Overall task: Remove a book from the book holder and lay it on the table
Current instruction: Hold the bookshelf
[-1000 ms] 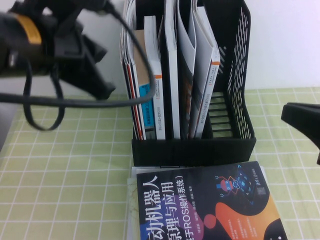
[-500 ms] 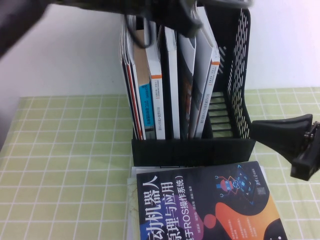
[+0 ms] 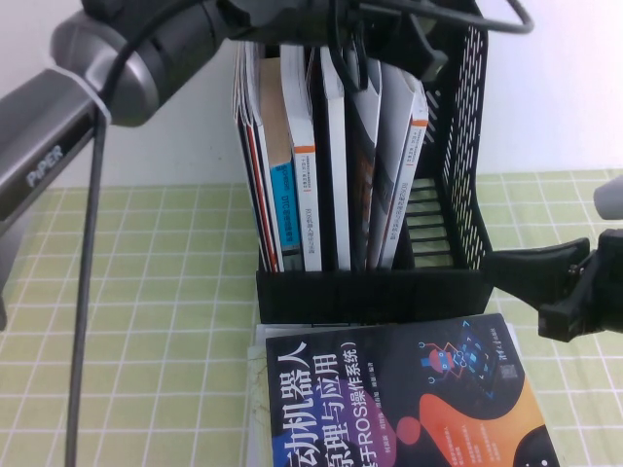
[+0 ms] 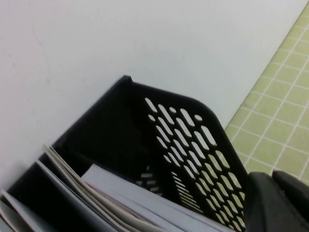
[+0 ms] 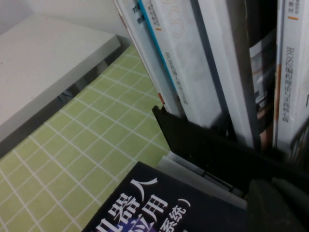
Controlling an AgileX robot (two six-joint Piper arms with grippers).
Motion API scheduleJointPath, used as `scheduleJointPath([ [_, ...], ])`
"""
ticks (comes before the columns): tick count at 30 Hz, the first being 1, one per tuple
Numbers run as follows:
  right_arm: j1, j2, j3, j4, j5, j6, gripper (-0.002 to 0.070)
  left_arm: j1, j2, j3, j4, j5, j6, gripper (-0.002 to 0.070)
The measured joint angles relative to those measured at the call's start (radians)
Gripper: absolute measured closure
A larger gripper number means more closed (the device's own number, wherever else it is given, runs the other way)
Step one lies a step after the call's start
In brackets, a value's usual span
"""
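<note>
Your black book holder (image 3: 389,282) stands at the back edge of the green checked table (image 3: 136,331), upright books (image 3: 331,146) packed inside it. A dark book (image 3: 399,399) lies flat at the front edge, just in front of the holder. Your left gripper (image 3: 375,34) hangs over the tops of the upright books; its fingers are together. Your right gripper (image 3: 545,277) moves near the holder's right front corner, and its fingers are together too

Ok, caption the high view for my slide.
Left hand reaches over the upright books in the black book holder; right hand moves beside it, one book lying flat in front.
</note>
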Motion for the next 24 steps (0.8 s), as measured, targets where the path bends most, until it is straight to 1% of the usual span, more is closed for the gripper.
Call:
scheduleJointPath([
  [4,0.000,0.002,-0.017,0.002,-0.084,0.002,0.0677,0.018,0.020,0.000,0.006,0.004,-0.002,0.0677],
  [8,0.000,0.023,-0.078,0.007,-0.129,0.002,0.0654,0.066,0.021,-0.001,0.008,0.017,-0.053,0.0678],
  [11,0.000,0.065,-0.139,0.007,-0.103,-0.012,0.0619,0.104,0.021,-0.001,0.010,0.047,-0.109,0.0678],
  [15,0.000,0.132,-0.215,0.007,-0.101,-0.023,0.0538,0.137,0.017,-0.002,0.010,0.093,-0.136,0.0678],
  [17,0.000,0.161,-0.237,0.009,-0.115,-0.025,0.0491,0.138,0.013,-0.002,0.004,0.099,-0.134,0.0678],
  [19,0.000,0.188,-0.248,0.009,-0.124,-0.025,0.0454,0.130,0.010,-0.002,-0.027,0.104,-0.095,0.0678],
  [24,0.000,0.227,-0.253,0.009,-0.126,-0.023,0.0426,0.076,0.006,-0.002,-0.128,0.115,0.026,0.0678],
])
